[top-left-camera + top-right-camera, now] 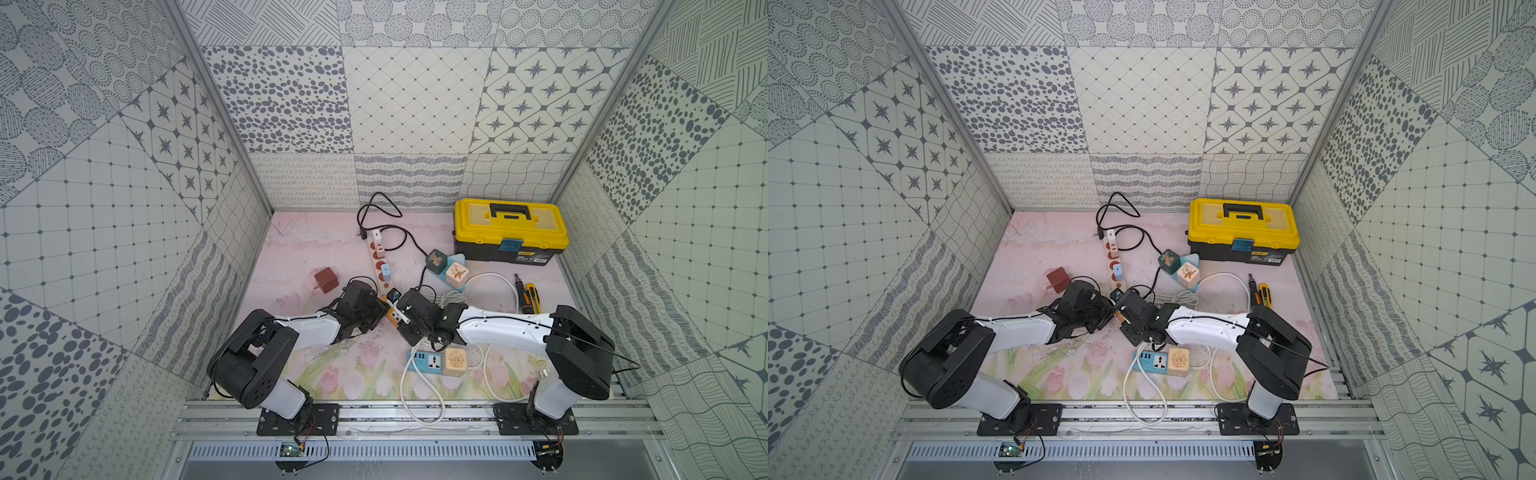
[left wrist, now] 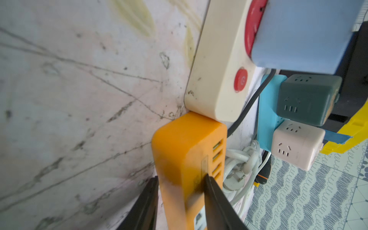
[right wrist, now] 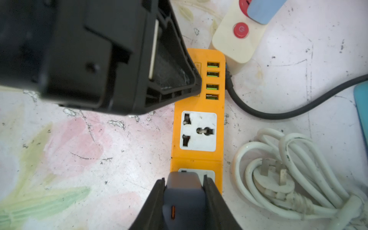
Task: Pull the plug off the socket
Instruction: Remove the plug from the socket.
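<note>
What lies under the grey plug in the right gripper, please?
The orange power strip: a white socket face peeks out beside the grey plug. Its prongs and the socket holes are covered.

Floral tabletop point(image 1: 291, 257) with orange socket strip point(image 3: 199, 105), toolbox point(image 1: 509, 224), white cord point(image 3: 278, 187)

Place: robot lab test cell
Walls: patterned panels point(image 1: 415, 104) in aluminium frame point(image 1: 218, 104)
Floor: floral mat point(image 1: 332, 374)
Mounting: robot arms point(image 1: 307, 328) bolted to a slotted rail point(image 1: 374, 419)
Props: orange power strip point(image 3: 199, 104), grey plug point(image 3: 183, 191), yellow toolbox point(image 1: 509, 228)
</note>
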{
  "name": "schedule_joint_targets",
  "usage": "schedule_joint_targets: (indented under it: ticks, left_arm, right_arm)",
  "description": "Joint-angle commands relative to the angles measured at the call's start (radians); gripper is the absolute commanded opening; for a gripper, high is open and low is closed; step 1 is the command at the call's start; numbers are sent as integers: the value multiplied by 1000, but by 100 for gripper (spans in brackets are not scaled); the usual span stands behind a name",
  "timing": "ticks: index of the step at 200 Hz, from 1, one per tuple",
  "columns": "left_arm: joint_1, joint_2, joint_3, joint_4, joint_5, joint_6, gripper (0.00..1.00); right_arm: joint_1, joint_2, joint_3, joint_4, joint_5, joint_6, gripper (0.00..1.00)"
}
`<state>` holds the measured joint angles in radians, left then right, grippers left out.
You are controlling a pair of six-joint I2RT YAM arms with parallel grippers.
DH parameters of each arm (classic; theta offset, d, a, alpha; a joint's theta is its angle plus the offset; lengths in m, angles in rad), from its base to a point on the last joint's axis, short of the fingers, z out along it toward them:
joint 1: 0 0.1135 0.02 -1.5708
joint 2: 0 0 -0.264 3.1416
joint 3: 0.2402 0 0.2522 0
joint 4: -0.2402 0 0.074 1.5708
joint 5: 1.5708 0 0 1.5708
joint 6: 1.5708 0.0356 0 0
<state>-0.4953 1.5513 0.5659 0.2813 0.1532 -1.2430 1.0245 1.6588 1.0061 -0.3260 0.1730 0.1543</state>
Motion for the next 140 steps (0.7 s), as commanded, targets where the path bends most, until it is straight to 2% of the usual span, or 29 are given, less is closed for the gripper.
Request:
schedule_joint_targets:
  ticks: [1, 20, 39, 57, 75, 106, 140]
  left_arm:
    - [1, 47, -24, -226, -125, -15, 38]
    - [1, 62, -23, -228, -130, -18, 37]
    - [0, 79, -17, -228, -131, -24, 37]
    - [0, 85, -18, -226, -132, -27, 37]
    - [0, 79, -16, -230, -131, -23, 37]
    - [0, 70, -20, -224, -132, -15, 37]
    - [2, 63, -32, -150, -88, 16, 38]
  right_arm:
    - [-20, -46, -7, -38, -33, 16, 12]
    - [22, -50, -14, -3, -67, 2, 12]
    - [101, -21, 20, 14, 20, 8, 12]
    - [140, 25, 83, -44, 102, 23, 12]
    - [119, 20, 90, -86, 128, 40, 12]
    - [21, -92, -12, -55, 29, 66, 11]
    - [-12, -258, -108, -3, -42, 67, 12]
